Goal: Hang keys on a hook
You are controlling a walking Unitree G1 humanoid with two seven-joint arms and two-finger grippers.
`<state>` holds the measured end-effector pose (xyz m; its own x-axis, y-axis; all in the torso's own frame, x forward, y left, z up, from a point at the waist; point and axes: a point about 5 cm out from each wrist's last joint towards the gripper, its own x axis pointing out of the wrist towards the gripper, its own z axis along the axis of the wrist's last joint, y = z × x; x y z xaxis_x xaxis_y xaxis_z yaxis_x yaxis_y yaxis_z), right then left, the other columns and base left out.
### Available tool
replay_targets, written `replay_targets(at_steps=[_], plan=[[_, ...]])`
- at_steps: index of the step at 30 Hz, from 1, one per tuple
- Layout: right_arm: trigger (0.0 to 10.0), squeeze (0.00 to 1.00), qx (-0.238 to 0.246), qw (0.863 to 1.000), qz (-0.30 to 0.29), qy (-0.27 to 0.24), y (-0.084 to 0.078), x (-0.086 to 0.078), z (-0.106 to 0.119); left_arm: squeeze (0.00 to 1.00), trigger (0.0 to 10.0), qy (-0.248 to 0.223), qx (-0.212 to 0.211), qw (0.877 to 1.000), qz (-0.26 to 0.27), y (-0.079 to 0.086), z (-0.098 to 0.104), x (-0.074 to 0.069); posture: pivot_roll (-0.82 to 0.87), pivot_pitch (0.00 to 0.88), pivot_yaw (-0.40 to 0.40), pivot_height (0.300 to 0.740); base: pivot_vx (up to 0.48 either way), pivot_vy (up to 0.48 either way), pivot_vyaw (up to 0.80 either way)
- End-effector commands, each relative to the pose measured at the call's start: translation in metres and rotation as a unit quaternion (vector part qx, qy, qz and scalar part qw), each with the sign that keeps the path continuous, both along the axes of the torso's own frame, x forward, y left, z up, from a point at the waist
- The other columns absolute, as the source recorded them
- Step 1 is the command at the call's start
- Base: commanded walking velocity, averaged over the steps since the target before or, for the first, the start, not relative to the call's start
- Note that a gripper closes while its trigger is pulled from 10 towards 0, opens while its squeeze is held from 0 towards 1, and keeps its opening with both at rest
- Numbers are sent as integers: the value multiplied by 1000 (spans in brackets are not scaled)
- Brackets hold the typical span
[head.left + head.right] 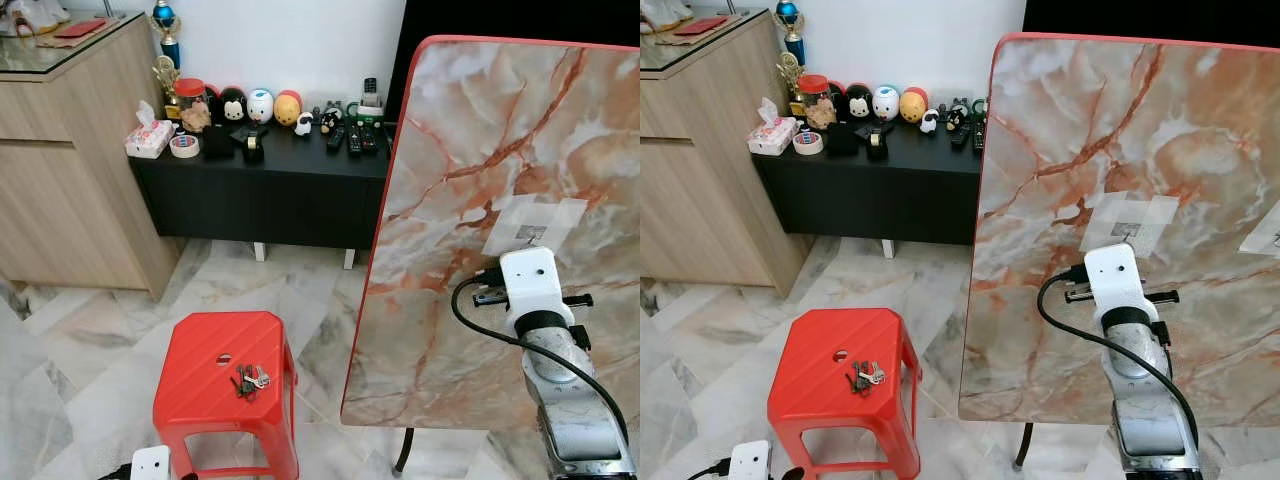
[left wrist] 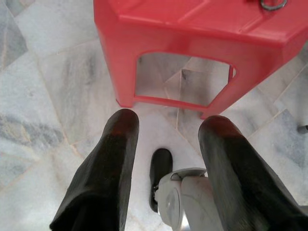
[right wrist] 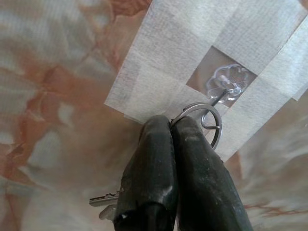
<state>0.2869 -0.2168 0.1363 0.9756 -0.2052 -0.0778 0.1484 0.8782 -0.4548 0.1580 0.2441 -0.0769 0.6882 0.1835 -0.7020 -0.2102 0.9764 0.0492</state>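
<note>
**Ring at the hook, release still to come**

We stand before the upended marble tabletop, its red-edged face turned toward us, with a patch of white tape holding a clear plastic hook to it. Low on our left is the red stool, and behind it the black sideboard with its row of small figures along the wall.

Our right arm is raised to the taped patch. In the right wrist view the right gripper has its two black fingers pressed tight together on the key ring, and the ring sits right at the hook's wire stem, apparently looped over it or just touching it; we cannot tell for certain that it is seated. A key from this bunch shows below the fingers, hanging against the marble.

Our left gripper hangs in front of the stool at about the height of its seat, fingers spread apart and holding nothing.

A second bunch of keys lies on the stool's seat, untouched.

We judge the task nearly done for the bunch in hand: what remains is to settle the ring fully on the hook, part the fingers and draw back without dragging it off. The bunch on the stool, if it counts, is still to be fetched.
</note>
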Motion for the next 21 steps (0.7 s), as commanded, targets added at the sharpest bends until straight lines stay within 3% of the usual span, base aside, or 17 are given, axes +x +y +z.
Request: replay_targets(at_steps=[1, 11, 21], plan=[[10000, 0, 1, 1000, 0, 4, -2, 2, 2, 0, 10000, -3, 1, 1000, -4, 1, 1, 0, 33, 0, -66, 740, 0, 0, 0], [10000, 0, 2, 1000, -11, 7, -5, 3, 2, 0, 10000, -4, 0, 1000, -7, -4, -1, -4, 34, 0, -66, 740, 0, 0, 0], [10000, 0, 8, 1000, -17, 10, -7, 6, 3, 0, 10000, -9, 1, 1000, -8, -4, 0, 2, 35, 0, -66, 740, 0, 0, 0]])
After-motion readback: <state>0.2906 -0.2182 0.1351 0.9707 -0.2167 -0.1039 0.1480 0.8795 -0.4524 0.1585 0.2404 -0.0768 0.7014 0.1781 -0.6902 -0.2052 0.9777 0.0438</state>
